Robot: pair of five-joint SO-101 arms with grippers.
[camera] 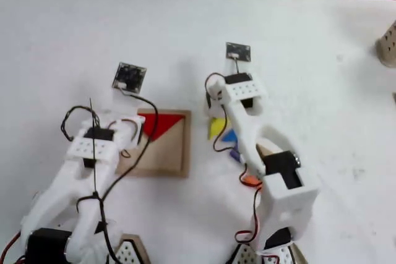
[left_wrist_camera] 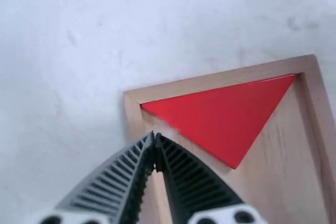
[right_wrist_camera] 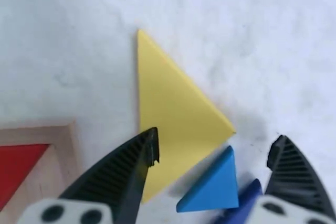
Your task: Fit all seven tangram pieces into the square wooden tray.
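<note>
Now your left gripper hovers with fingers closed over the tray, beside the red triangle inside it; your right gripper, fingers open, overhangs the yellow triangle on the worktop.

A triangle lies in the tray, against its far wall. Right of the tray, on the table, a second triangle lies with a third triangle just beside it, seemingly touching.
</note>
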